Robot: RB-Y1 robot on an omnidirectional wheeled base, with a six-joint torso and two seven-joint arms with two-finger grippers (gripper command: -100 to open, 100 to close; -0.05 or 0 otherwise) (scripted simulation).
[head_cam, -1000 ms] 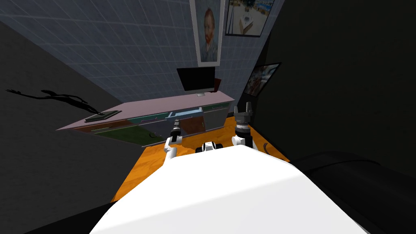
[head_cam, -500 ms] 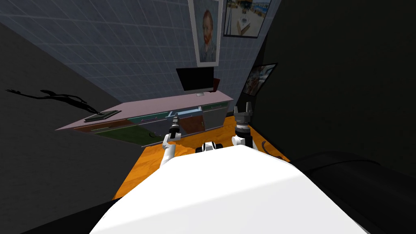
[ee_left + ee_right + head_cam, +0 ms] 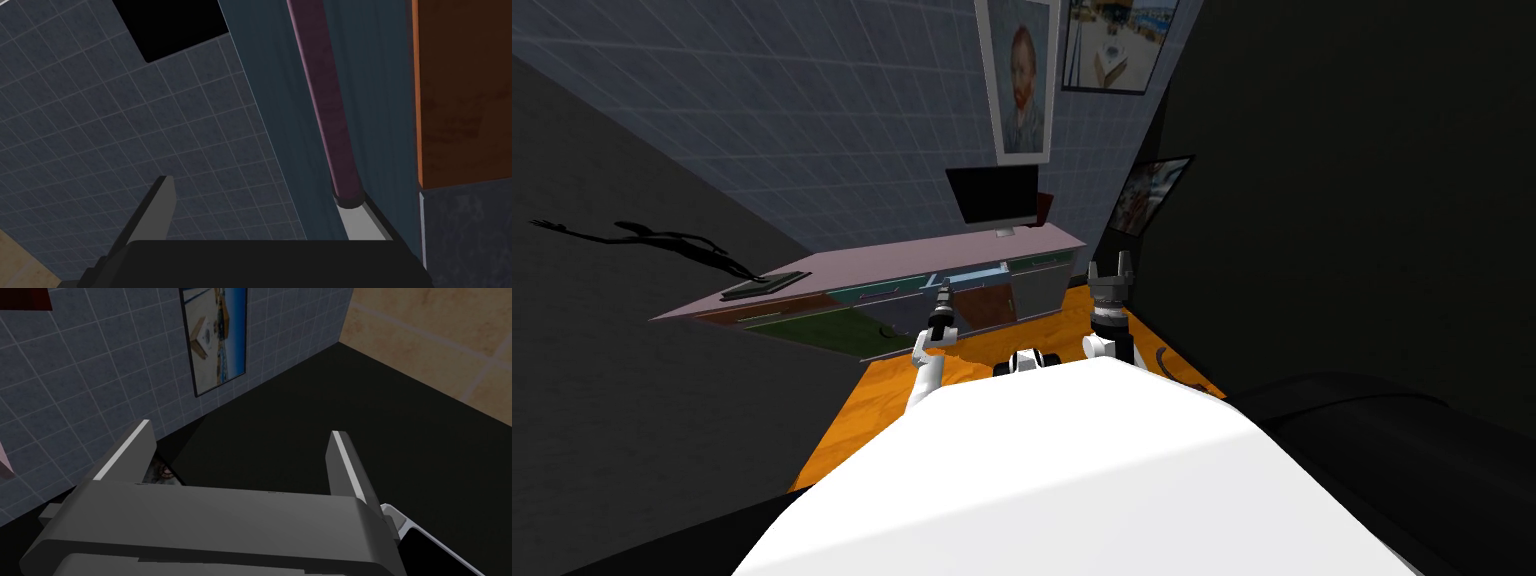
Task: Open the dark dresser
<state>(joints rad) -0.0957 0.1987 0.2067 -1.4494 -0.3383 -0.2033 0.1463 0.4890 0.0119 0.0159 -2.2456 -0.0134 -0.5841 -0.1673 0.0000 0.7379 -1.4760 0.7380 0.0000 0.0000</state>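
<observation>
Dresser [image 3: 912,258] drawer [image 3: 975,277] sits slightly out. My left gripper [image 3: 944,292] is spread open beside its purple handle [image 3: 325,100], holding nothing; right gripper [image 3: 1110,266] gapes empty too.

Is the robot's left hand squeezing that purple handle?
No, the left gripper has its fingers wide apart, and the purple handle meets only one finger's tip.
</observation>
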